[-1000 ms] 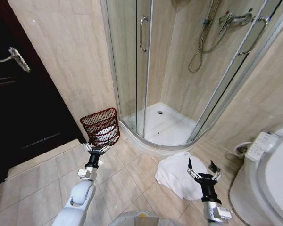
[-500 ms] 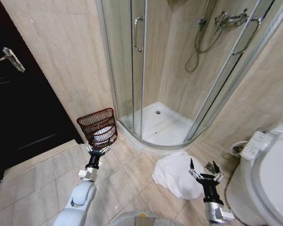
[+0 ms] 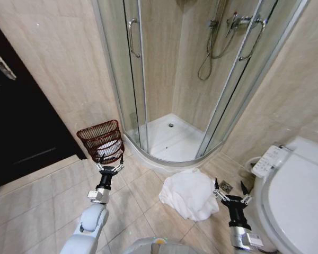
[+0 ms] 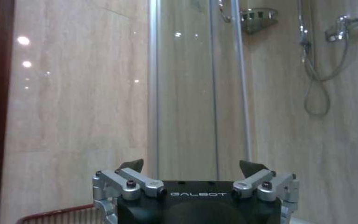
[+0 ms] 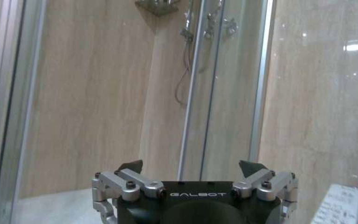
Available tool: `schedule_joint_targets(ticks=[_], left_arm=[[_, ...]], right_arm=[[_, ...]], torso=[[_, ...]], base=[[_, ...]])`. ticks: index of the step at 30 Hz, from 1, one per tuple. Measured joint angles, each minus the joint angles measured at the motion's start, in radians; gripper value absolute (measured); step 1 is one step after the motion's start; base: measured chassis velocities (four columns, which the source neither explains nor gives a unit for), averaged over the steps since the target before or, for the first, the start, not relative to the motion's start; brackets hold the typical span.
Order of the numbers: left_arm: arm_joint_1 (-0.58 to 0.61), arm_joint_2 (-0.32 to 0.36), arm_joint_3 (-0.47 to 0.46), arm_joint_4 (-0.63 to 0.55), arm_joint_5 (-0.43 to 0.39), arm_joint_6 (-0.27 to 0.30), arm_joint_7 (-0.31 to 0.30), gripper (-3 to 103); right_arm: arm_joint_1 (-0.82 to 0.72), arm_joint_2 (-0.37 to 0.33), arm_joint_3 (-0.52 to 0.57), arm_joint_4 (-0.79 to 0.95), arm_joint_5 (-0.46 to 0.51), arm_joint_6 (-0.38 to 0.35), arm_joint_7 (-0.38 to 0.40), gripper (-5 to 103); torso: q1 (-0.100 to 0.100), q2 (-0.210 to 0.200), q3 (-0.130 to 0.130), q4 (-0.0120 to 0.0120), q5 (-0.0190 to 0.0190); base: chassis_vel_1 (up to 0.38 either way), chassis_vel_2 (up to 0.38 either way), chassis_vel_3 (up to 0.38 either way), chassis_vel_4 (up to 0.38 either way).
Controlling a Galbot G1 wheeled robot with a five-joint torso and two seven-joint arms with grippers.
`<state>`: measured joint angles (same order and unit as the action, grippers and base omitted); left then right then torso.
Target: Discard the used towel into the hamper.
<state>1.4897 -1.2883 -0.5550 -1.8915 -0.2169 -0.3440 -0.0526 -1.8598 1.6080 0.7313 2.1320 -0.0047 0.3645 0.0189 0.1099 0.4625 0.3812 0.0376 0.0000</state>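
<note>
Left gripper [image 3: 109,166] hangs with fingers spread just before the hamper [image 3: 100,140], a dark reddish-brown open-weave basket by the wall beside the shower. Right gripper [image 3: 232,188], also spread, hovers at the edge of the towel [image 3: 186,193], a crumpled white heap on the floor tiles.

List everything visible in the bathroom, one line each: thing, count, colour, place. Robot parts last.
Round open-weave wicker hamper: one, dark reddish-brown, on the floor against the wall beside the shower, something white inside.
Crumpled cloth towel: one, white, on the floor tiles before the shower.
Curved glass shower enclosure: one, silver-framed, centre back.
Toilet: one, white, at the right.
Door: one, dark, at the left.
Left gripper: one, jaws open, raised near the hamper.
Right gripper: one, jaws open, raised beside the towel.
</note>
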Motion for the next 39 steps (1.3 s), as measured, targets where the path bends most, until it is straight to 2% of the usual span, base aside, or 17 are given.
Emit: schedule_joint_targets(ticks=[7, 22, 39], left_arm=[[-0.002, 0.001, -0.002, -0.009, -0.002, 0.014, -0.003, 100], [-0.013, -0.005, -0.006, -0.014, 0.005, 0.033, -0.014, 100], [-0.034, -0.007, -0.003, -0.026, 0.011, 0.061, -0.009, 100]], right_arm=[[0.004, 0.0, -0.002, -0.005, -0.004, -0.002, 0.003, 100], [0.005, 0.0, -0.002, 0.023, -0.01, -0.021, -0.005, 100], [-0.007, 0.0, 0.014, 0.06, -0.009, -0.021, 0.005, 100]], torso=[[0.012, 0.03, 0.017, -0.0007, -0.0001], [0.041, 0.098, 0.057, -0.0003, 0.0], [0.064, 0.153, 0.089, -0.0004, 0.0001]], base=[[0.042, 0.07, -0.03, 0.027], [0.051, 0.063, 0.069, 0.055], [0.013, 0.007, 0.0, 0.006]])
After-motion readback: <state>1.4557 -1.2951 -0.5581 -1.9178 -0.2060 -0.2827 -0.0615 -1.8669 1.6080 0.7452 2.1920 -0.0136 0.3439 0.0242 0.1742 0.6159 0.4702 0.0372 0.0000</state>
